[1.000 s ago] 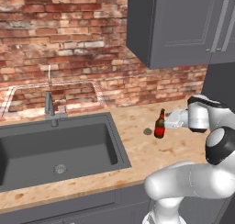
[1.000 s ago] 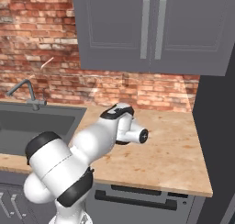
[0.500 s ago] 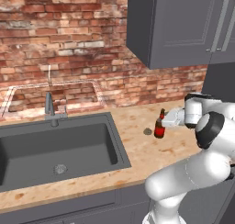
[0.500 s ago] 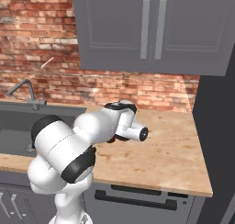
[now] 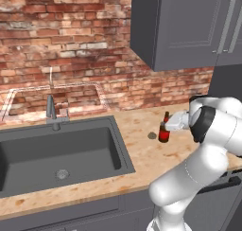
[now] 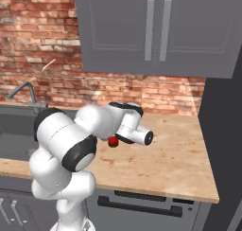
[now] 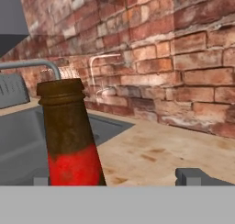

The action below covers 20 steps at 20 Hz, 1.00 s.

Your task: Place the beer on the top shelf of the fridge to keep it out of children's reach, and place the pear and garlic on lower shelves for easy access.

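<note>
Claw (image 7: 121, 177): spread wide, empty, level with the neck of the beer (image 7: 68, 136), which stands upright on the tabletop (image 5: 142, 154) right of the sink (image 5: 56, 152), nearer one finger, between the tips.

— What stands in the way on the counter (image 5: 142, 154)?
— The beer (image 5: 163, 128) stands upright near the back wall, and a small dark lump lies just to its left. In the hand view its neck (image 7: 69, 126) rises close by, left of centre; bare counter lies to its right.
— And overhead?
— The wall cupboards (image 6: 156, 31) hang above the counter's rear.
— To the sides?
— The sink (image 5: 56, 152) and faucet (image 5: 51, 112) lie left; the right stretch of counter (image 6: 179, 164) is bare.
</note>
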Available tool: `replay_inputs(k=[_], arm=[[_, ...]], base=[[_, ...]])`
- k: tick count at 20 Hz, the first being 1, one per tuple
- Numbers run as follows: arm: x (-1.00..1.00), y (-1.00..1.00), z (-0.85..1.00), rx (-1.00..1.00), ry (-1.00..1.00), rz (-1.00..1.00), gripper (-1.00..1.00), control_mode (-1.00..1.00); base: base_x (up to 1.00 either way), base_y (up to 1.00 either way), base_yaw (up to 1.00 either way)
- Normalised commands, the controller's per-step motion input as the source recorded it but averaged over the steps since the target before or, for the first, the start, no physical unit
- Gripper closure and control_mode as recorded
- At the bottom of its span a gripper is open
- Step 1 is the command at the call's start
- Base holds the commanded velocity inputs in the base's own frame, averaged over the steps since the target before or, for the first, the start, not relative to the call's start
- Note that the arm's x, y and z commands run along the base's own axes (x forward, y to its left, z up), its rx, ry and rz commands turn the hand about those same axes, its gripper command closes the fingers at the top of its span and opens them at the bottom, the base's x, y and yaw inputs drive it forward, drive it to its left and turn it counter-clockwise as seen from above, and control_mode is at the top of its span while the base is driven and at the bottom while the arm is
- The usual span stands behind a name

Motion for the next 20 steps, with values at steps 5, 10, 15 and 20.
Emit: replay_inputs(k=[5,10,15,20], arm=[[0.08,0.13,-0.10,0.00,0.00,0.00,1.00,-1.00],[0.05,0.06,-0.01,0.00,0.00,0.00,1.00,-1.00],[-0.10,0.01,0.00,0.00,0.00,0.00,1.00,-1.00],[-0.67,0.00,0.67,-0.08,0.00,0.00,1.00,-1.00]], base=[[0.00,0.00,0.00],[0.00,0.00,0.00],[0.00,0.00,0.00],[0.00,0.00,0.00]])
